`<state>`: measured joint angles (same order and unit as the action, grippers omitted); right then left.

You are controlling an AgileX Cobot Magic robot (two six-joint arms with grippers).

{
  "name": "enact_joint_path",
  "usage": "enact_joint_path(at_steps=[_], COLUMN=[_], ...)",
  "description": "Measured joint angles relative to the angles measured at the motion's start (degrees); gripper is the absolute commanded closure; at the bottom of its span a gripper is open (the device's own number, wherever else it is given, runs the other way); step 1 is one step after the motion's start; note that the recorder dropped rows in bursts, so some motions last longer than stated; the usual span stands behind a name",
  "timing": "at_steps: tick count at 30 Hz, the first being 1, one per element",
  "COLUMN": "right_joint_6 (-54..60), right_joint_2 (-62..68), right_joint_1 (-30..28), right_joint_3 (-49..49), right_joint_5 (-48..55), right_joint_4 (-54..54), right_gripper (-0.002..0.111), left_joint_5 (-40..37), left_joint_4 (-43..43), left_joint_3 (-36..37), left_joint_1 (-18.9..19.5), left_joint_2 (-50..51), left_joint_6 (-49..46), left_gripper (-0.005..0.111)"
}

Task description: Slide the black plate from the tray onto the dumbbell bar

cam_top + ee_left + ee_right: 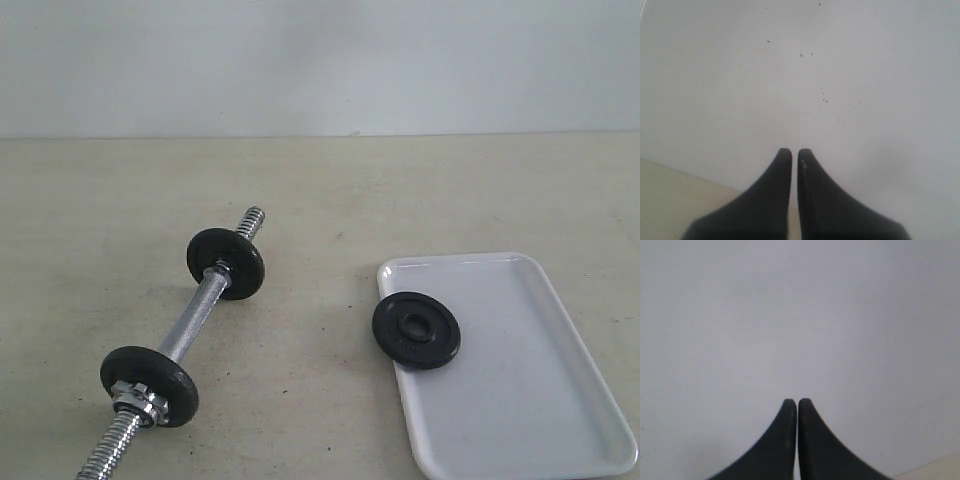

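Left claw (pixel 791 153) and right claw (pixel 797 403) are closed, empty; best pinch the black plate (pixel 416 330) where it overhangs (past the tray (pixel 525 385) rim).

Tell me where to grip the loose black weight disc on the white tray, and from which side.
Pinch the small round black metal disc at the edge facing the chrome dumbbell bar, coming in from that side. It lies nearly flat, so its faces cannot be clamped from above, but that edge juts past the white glossy tray's rim, probably leaving room for a finger underneath.
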<state>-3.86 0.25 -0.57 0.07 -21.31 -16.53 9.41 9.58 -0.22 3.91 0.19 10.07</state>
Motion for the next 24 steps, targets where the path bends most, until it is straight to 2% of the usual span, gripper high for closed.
enact_joint_path(at_steps=[3,7,12,20,24], right_joint_6=[-0.1,6.2,9.4,10.5,10.5], right_joint_2=[0.0,0.0,0.0,0.0,0.0], right_joint_1=[0.0,0.0,0.0,0.0,0.0], right_joint_3=[0.0,0.0,0.0,0.0,0.0], right_joint_5=[0.1,7.3,11.2,11.6,15.4], right_joint_4=[-0.1,-0.1,-0.1,-0.1,-0.1], right_gripper=[0.109,0.109,0.109,0.109,0.109], left_joint_5=[0.7,0.9,-0.5,-11.2,-13.8], left_joint_4=[0.0,0.0,0.0,0.0,0.0], left_joint_3=[0.0,0.0,0.0,0.0,0.0], left_joint_1=[0.0,0.0,0.0,0.0,0.0], left_joint_2=[0.0,0.0,0.0,0.0,0.0], left_joint_6=[0.3,0.4,5.2,6.3,6.3], left_gripper=[0.102,0.102,0.102,0.102,0.102])
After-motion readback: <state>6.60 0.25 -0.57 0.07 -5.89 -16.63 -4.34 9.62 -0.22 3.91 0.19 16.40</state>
